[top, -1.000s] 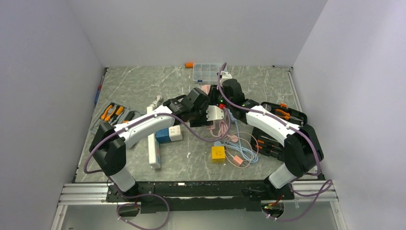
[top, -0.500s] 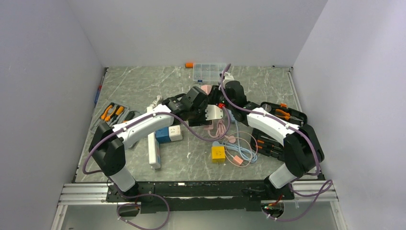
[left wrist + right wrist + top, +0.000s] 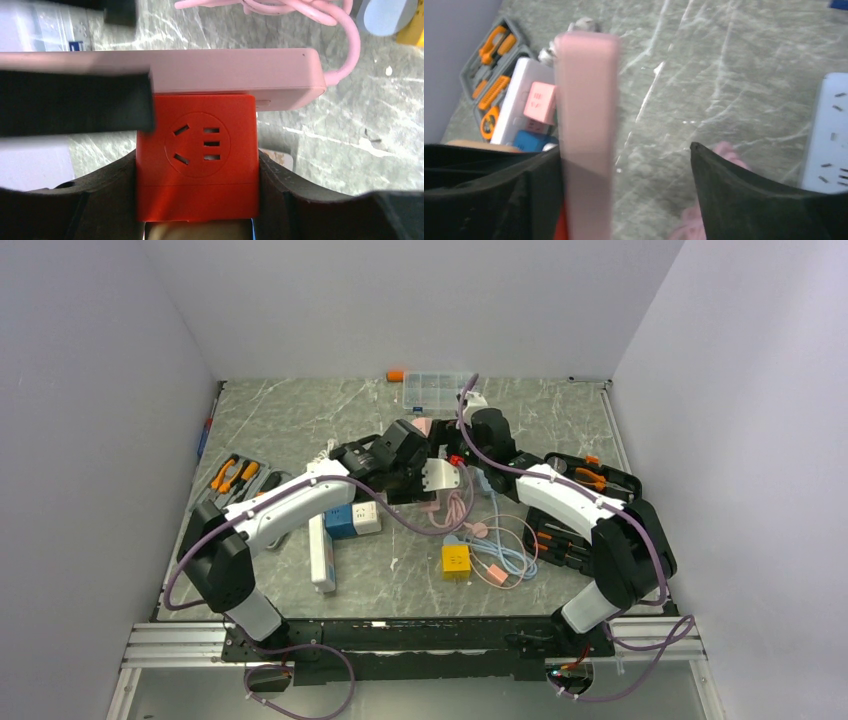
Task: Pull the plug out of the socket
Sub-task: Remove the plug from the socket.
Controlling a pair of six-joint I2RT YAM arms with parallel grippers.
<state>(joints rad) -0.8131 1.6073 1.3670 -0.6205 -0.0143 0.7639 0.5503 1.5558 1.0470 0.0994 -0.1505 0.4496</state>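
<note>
The plug is a red cube (image 3: 197, 155) with an outlet face, and my left gripper (image 3: 197, 172) is shut on its two sides. Its far side butts against the socket, a pale pink power strip (image 3: 210, 70) with a pink cord (image 3: 345, 55), lifted off the table. In the top view the strip (image 3: 443, 476) hangs between both grippers. My right gripper (image 3: 624, 150) is open around the strip (image 3: 586, 125), which leans on its left finger (image 3: 499, 195); the right finger (image 3: 749, 200) stands well clear. Whether the plug's pins are seated is hidden.
A long white power strip (image 3: 322, 545) lies at the left beside blue and white cubes (image 3: 352, 520). A yellow cube (image 3: 456, 560) and coiled pink and blue cords (image 3: 500, 555) lie in front. Tool trays sit left (image 3: 235, 480) and right (image 3: 585, 480); a clear box (image 3: 432, 390) at the back.
My right gripper's jaws have opened off the pink strip. The left arm has drawn slightly left, with the red plug and strip still in its grip.
</note>
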